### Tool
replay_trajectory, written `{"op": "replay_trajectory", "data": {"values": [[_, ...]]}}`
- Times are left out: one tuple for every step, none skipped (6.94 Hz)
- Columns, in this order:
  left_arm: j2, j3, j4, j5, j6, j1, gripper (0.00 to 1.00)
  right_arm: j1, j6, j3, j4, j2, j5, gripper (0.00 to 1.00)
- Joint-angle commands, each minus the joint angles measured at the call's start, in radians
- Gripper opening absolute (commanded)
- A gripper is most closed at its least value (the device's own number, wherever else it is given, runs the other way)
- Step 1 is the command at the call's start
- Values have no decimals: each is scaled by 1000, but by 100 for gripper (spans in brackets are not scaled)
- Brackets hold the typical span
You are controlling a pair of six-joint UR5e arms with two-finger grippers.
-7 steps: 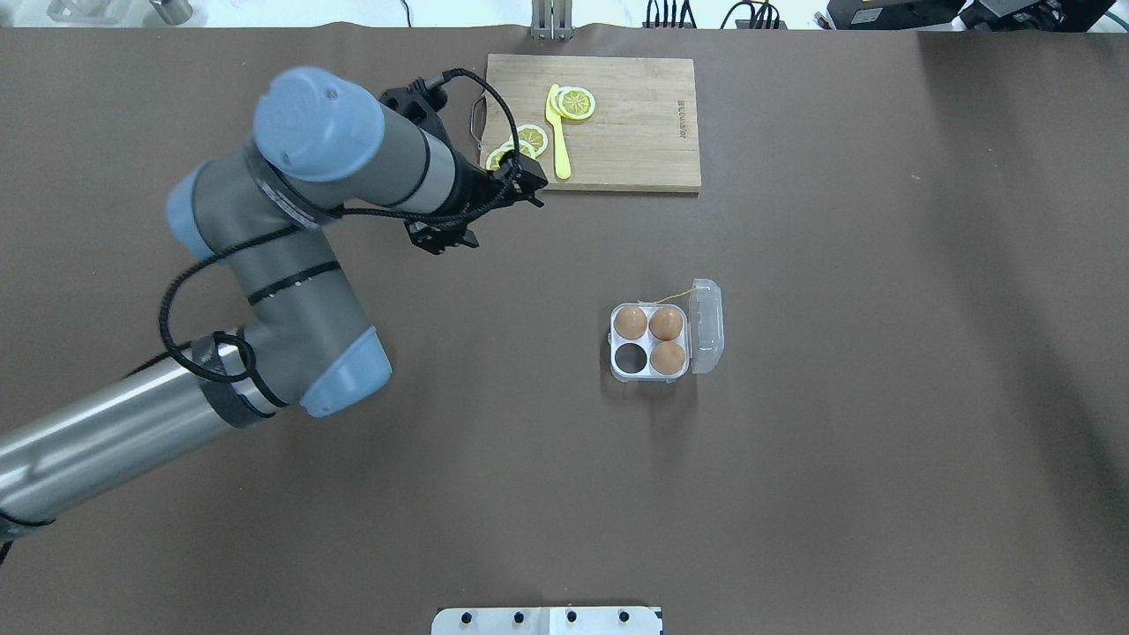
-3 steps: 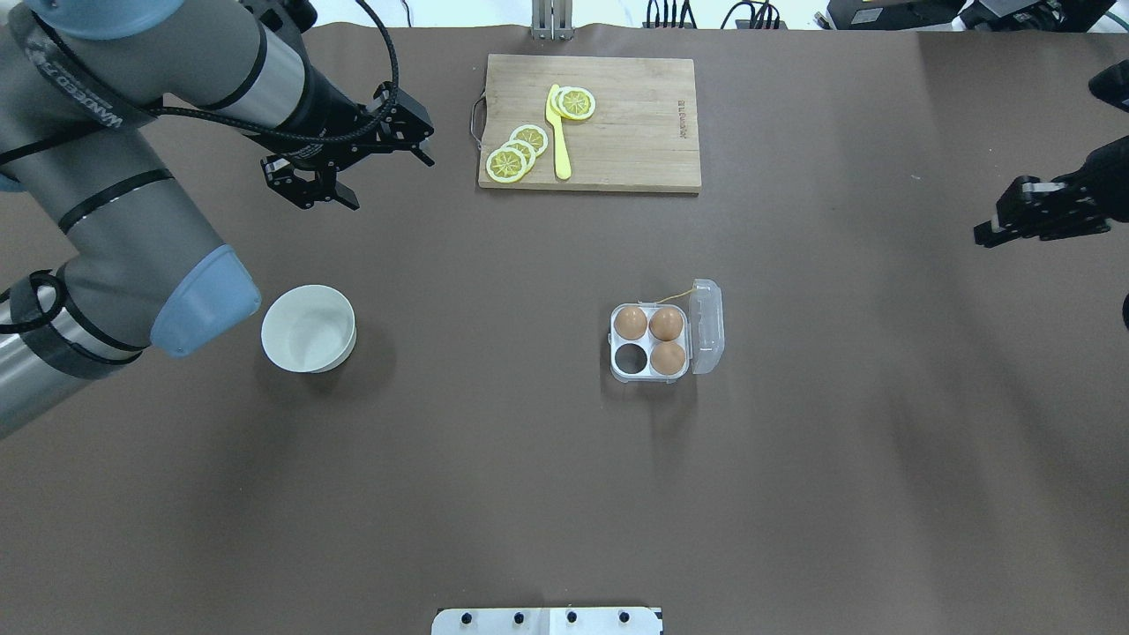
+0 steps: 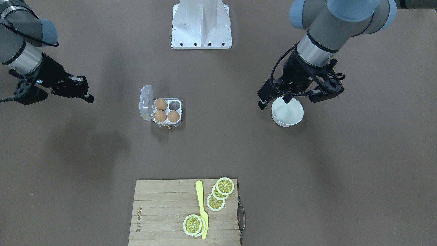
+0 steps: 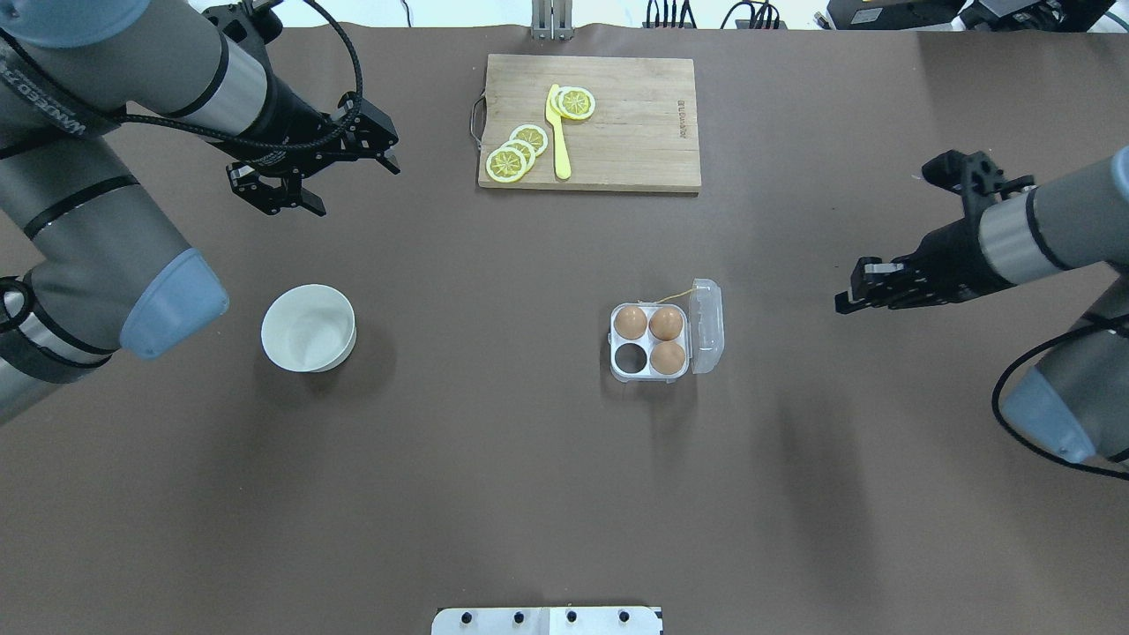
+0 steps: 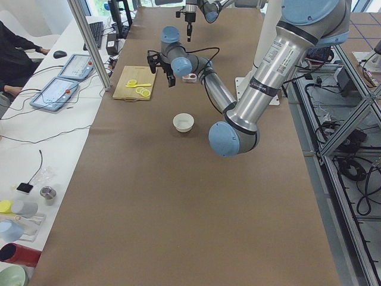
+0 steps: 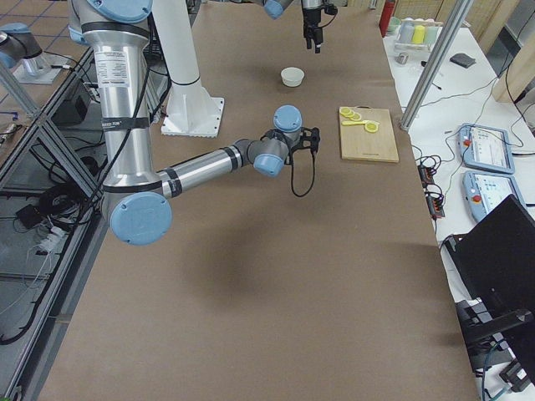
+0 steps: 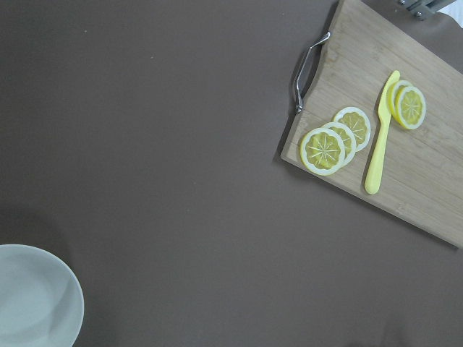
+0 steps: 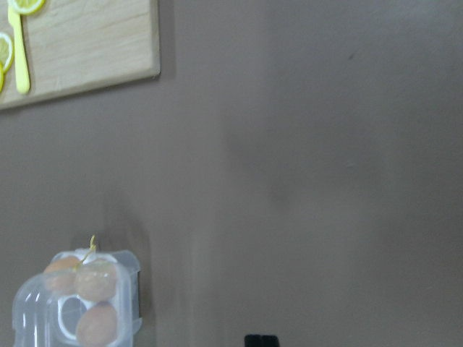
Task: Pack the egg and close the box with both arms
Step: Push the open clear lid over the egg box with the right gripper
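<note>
Left claw [image 4: 357,190] first: it hangs high over the table, well out on my left-arm side of the box [image 4: 650,375] and farther from my base than the box is. The fingers are spread wide with nothing between them. The left arm [image 4: 106,203] bends at the elbow and the wrist aims the claw straight down; its camera looks flat onto brown tabletop.

Now the right claw [image 4: 845,302]. It sits on the box's lid side, well apart from the box and raised off the table. The right arm [image 4: 1050,234] reaches in low and nearly level, with the claw pointed toward the box and tipped steeply down. Its fingers read as one closed bar, gripping nothing. From that wrist the box shows low in the corner of the view.

The box stands open, with its clear lid [image 4: 708,326] folded out toward my right arm and a thin yellow string [image 4: 677,293] at the far corner. Three brown eggs [image 4: 666,324] sit in it. They look alike, and I cannot tell which is the one to pack. The fourth cell [image 4: 630,356], the one nearest my base on the left-arm side, shows dark.

A white bowl [image 4: 309,328] rests well to the box's left-arm side. A wooden cutting board [image 4: 626,132] lies beyond the box, with lemon slices [image 4: 507,163] and a yellow knife [image 4: 559,141] on it.
</note>
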Motion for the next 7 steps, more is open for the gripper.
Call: {"op": "replay_trajectory", "data": {"values": [[9, 4, -2, 0, 9, -1, 98, -111, 67, 5, -3, 56, -102, 0], [9, 4, -4, 0, 9, -1, 98, -126, 69, -3, -11, 61, -126, 0], [10, 4, -4, 0, 9, -1, 98, -152, 67, -27, -12, 78, -154, 0], [12, 6, -4, 1, 9, 1, 98, -155, 69, -52, -37, 145, -154, 0], [12, 18, -18, 1, 9, 1, 98, -160, 102, -51, -43, 170, -153, 0], [13, 27, -34, 1, 9, -1, 98, -172, 128, -46, -45, 193, -153, 0], [15, 29, -35, 1, 9, -1, 98, -189, 154, -55, -48, 237, -154, 0]]}}
